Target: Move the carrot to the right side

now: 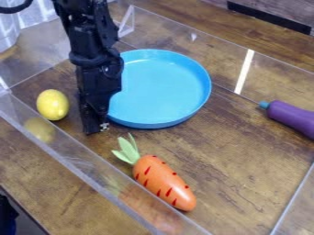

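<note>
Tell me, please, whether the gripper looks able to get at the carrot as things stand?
Probably yes: the gripper stands shut between lemon and blue plate, and only bare tabletop lies between it and the carrot.

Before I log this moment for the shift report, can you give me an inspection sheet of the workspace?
Surface: dark wooden table inside low clear walls.
Job's things: carrot lies near the front, leafy end toward the lemon, apart from the gripper.
Clutter: blue plate with nothing on it, lemon at left, eggplant at the right edge.
Grippers: gripper shut, holding nothing, pointing down between lemon and plate, tips near the table; contact cannot be told.
Cables: dark cable at the top left corner.
Surroundings: dark objects beyond the far wall, too cropped to identify.
</note>
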### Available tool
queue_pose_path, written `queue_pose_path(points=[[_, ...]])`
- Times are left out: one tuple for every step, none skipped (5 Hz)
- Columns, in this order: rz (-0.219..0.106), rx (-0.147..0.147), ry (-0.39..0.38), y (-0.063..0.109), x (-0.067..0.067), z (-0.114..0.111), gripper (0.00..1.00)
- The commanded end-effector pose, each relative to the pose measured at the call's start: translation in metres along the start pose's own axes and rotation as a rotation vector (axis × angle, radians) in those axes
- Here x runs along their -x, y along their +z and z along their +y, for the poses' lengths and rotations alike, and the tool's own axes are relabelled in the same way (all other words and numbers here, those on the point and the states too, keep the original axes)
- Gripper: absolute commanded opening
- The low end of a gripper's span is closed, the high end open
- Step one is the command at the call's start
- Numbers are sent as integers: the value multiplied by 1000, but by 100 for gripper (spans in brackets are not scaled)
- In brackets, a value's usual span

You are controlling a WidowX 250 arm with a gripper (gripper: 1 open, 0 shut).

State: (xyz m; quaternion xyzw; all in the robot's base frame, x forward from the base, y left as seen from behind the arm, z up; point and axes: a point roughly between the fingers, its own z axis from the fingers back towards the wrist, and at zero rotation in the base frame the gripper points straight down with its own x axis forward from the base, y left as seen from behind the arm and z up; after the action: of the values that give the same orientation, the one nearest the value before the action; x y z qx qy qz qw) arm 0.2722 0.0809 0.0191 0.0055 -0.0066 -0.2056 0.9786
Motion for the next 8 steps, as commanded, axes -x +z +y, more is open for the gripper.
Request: queue_pose_path(points=[[-29, -31, -7, 9, -4, 1, 0], [-42, -25, -80, 10, -6, -5, 0], [-56, -23, -153, 11, -8, -12, 0], [-67, -20, -121, 12, -17, -27, 0], [-70, -12, -106, 13, -30, -45, 100], [-67, -15, -115, 14, -29, -52, 0], [-68, -16, -109, 14, -25, -52, 0], [-65, -17, -106, 14, -22, -53, 100]])
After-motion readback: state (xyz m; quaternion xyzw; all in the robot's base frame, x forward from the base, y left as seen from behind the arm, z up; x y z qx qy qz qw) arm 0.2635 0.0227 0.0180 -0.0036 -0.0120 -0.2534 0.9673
